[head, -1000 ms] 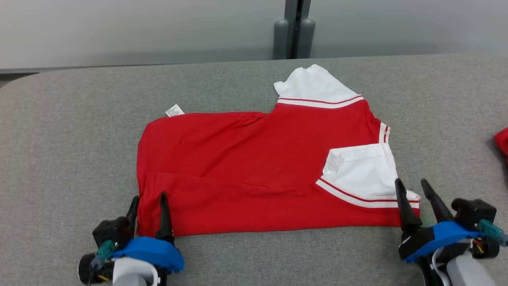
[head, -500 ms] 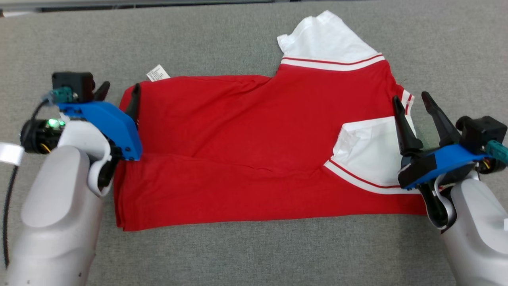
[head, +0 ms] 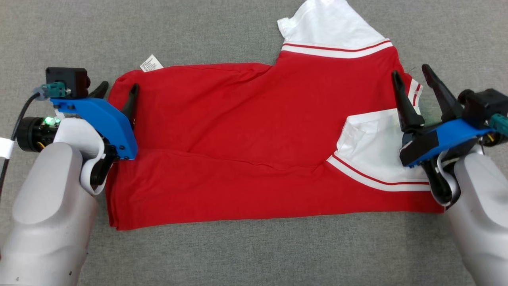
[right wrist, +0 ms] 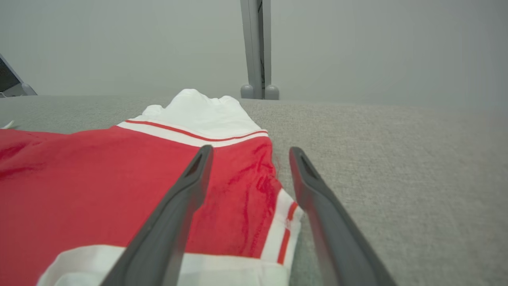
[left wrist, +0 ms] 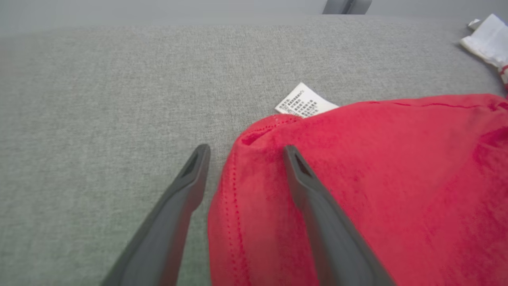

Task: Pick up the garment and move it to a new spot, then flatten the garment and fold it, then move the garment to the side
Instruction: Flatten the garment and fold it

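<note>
A red garment (head: 246, 135) with white, red-striped sleeves lies partly folded on the grey surface, a white care tag (head: 151, 63) sticking out at its far left corner. My left gripper (head: 118, 88) hovers open over the garment's far left corner; in the left wrist view one finger stands over the grey cloth and the other over the red fabric (left wrist: 357, 178). My right gripper (head: 412, 73) stands open at the garment's right edge, above the striped collar trim (right wrist: 283, 226), beside the folded-in white sleeve (head: 373, 147). Neither gripper holds anything.
The grey fabric surface (head: 254, 254) spreads all around the garment. A grey post (right wrist: 258, 47) rises beyond the surface's far edge against a pale wall in the right wrist view.
Both arms have reached forward, from the garment's near corners up along its sides to its far left corner and right edge. The head camera tilted down, shifting the whole picture. Both grippers stayed open.
</note>
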Available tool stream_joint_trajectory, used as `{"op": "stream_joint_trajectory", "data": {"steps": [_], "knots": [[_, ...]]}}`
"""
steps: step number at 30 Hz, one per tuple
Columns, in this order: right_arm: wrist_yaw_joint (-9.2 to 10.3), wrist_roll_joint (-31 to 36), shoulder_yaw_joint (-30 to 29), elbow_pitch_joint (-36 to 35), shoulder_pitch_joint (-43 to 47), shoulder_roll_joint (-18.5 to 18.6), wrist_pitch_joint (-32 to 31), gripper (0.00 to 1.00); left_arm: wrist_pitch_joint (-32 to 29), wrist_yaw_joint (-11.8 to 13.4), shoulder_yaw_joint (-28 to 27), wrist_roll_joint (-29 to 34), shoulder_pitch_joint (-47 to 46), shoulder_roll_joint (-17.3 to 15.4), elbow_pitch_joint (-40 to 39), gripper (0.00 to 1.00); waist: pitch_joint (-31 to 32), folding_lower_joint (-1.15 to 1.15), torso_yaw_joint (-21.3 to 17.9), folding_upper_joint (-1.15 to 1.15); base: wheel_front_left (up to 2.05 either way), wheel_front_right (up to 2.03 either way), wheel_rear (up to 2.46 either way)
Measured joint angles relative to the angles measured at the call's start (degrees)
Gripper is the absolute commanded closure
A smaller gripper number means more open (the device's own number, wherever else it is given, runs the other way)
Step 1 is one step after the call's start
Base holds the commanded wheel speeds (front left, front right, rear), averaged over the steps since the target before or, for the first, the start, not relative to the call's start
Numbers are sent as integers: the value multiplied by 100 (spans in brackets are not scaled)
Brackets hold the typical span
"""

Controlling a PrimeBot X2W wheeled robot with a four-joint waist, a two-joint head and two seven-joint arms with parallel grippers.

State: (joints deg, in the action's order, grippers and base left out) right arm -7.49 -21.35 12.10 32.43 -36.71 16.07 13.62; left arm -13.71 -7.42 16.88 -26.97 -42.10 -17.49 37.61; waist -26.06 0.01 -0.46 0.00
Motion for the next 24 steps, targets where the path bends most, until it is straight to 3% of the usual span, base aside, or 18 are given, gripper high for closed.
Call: {"op": "stream_joint_trajectory", "data": {"steps": [1, 2, 3, 5, 8, 14, 24], "knots": [[0, 0, 37, 10, -71, 31, -33, 0, 37, 0, 38, -1, -2, 9, 33, 0, -15, 0, 13, 0, 0, 0, 0], [0, -14, 60, 23, -155, 67, -90, 0, 34, 0, 93, -15, -8, 24, 60, 15, -31, 0, 29, 0, 0, 0, 0], [0, -21, 97, 40, -244, 110, -144, 0, 29, 0, 145, -64, -13, 45, 85, 42, -46, 0, 46, 0, 0, 0, 0], [0, -21, 171, 89, -445, 203, -294, 0, 79, 0, 215, -151, -58, 77, 111, 55, -76, -1, 84, 0, 0, 0, 0], [0, -34, 255, 188, -740, 322, -531, 0, 376, -1, 270, -170, -138, 103, 148, 100, -133, 0, 150, 0, 0, 0, 0], [0, -204, 320, 668, -1541, 619, -1308, 0, 867, -1, 424, -68, -333, 287, 248, 100, -292, 0, 370, 0, 0, 0, 0], [-1, -302, 672, 1582, -2877, 1043, -2614, 0, 1437, -1, 1015, -159, -643, 909, 303, 100, -622, -1, 1076, 0, 0, 0, 0]]}}
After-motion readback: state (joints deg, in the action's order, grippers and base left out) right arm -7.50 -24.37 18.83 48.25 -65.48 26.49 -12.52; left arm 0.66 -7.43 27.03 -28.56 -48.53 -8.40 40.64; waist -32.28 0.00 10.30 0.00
